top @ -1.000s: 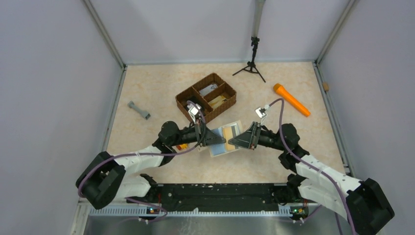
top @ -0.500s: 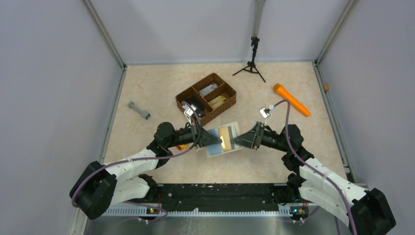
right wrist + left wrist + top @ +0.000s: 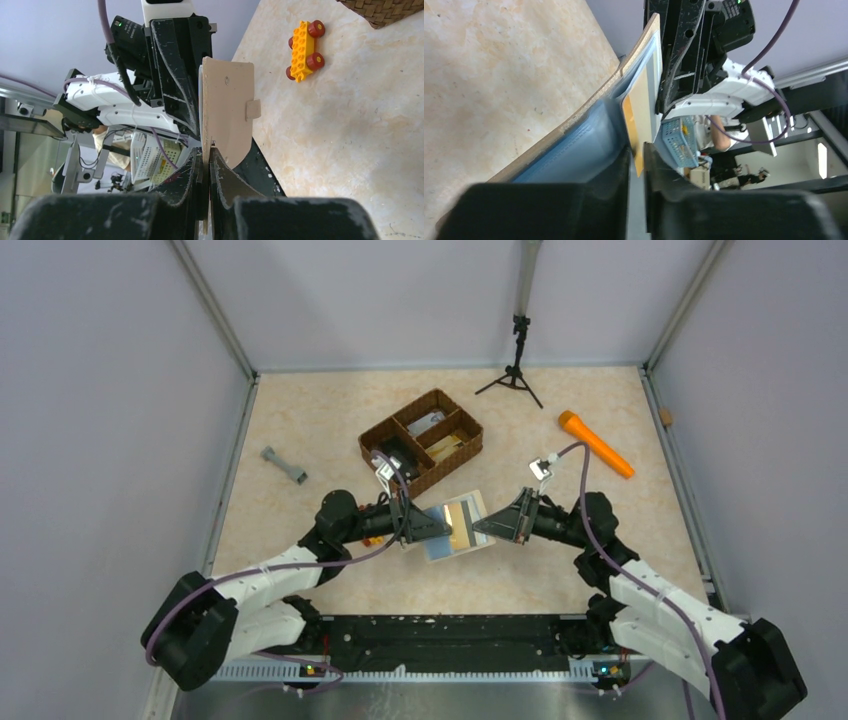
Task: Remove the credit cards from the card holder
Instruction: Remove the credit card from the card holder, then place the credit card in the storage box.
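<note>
Holder [image 3: 438, 548] is hanging open between both claws, near the tray [image 3: 366, 446]; right claw [image 3: 206, 155] is clamping its beige flap; left claw [image 3: 636, 150] is pinching a gold card [image 3: 640, 115], apparently part-seated in the blue pocket; extraction is looking begun, unfinished.

Your left arm [image 3: 270, 570] now sits further toward the lower left of the frame, your right arm [image 3: 650, 590] further toward the lower right. Between them the credit card [image 3: 461, 525] shows a broader gold face than a second ago, the later glare still showing.
</note>
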`<state>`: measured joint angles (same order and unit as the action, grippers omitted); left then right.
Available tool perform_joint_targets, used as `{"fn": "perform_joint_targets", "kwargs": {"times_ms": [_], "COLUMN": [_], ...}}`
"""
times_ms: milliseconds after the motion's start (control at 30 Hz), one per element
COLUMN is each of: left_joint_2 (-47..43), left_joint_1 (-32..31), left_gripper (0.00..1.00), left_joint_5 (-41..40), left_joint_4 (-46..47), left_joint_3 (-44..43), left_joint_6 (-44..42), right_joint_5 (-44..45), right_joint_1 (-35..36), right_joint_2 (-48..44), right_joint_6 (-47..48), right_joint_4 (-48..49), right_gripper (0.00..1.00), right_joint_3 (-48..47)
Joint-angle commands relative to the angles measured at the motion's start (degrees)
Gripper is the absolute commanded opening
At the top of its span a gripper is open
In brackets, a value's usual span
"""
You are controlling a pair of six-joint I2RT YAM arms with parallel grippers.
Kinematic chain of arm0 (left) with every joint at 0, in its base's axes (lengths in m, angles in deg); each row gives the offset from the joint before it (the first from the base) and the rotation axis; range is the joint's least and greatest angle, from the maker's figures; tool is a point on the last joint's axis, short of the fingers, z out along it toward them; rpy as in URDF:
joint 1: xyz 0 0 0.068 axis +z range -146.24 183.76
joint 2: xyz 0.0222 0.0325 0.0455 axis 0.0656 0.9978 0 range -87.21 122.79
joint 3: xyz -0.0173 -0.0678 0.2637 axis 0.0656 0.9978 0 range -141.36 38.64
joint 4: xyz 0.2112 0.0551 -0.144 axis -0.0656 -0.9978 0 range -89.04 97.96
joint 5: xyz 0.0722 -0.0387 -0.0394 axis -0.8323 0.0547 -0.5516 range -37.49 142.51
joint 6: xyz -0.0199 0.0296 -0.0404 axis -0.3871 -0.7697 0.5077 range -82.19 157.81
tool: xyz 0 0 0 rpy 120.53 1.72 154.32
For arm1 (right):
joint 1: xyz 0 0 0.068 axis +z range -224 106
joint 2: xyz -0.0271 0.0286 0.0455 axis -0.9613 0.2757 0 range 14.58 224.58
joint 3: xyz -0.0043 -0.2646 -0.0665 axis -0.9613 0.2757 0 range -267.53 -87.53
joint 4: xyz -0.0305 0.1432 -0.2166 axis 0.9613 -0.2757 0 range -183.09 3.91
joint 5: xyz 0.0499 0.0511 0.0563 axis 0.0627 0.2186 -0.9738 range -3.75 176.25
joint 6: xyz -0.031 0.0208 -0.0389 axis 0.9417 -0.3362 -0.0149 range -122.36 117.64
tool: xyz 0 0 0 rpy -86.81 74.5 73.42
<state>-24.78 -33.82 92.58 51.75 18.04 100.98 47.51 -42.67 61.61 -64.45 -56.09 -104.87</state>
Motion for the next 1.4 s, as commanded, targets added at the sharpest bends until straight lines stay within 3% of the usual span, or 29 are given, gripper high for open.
{"fn": "perform_joint_targets", "kwargs": {"times_ms": [0,67,200,300,433,867,1100,1267,1367], "left_joint_2": [1.41,2.30,4.06,4.90,5.25,-4.78,-13.18,-17.44,-14.27], "left_joint_1": [0.03,0.03,0.05,-0.09,0.01,3.99,6.74,7.02,5.90], "left_gripper": [0.26,0.36,0.38,0.29,0.00,0.00,0.00,0.00,0.00], "left_joint_5": [1.33,1.97,2.91,3.20,3.01,1.78,0.09,-12.97,-25.02], "left_joint_4": [5.93,8.90,10.82,11.88,11.95,3.34,-12.15,-42.58,-58.30], "left_joint_3": [-0.73,-0.51,-1.16,-1.50,-1.44,4.54,3.66,-5.42,-15.98], "left_joint_6": [0.65,1.86,2.88,3.40,3.40,0.02,-6.54,-21.71,-31.15], "right_joint_5": [-1.46,-1.41,-1.76,-2.08,-1.92,0.27,0.24,3.20,9.50], "right_joint_1": [-0.17,-0.22,-0.22,-0.22,-0.22,-5.81,-9.36,-12.01,-12.09], "right_joint_2": [0.37,0.45,0.85,0.96,0.70,-5.87,-6.95,-8.40,-8.68], "right_joint_6": [-1.04,-1.47,-2.41,-2.76,-2.37,-3.04,-2.64,9.35,18.16], "right_joint_4": [4.07,4.61,6.02,6.37,5.61,-1.75,-4.45,-20.61,-31.26], "right_gripper": [0.00,0.00,0.00,0.00,0.00,0.00,0.00,0.00,0.00], "right_joint_3": [-0.99,-0.86,-0.50,-0.48,-0.62,0.58,1.13,-4.60,-9.35]}}
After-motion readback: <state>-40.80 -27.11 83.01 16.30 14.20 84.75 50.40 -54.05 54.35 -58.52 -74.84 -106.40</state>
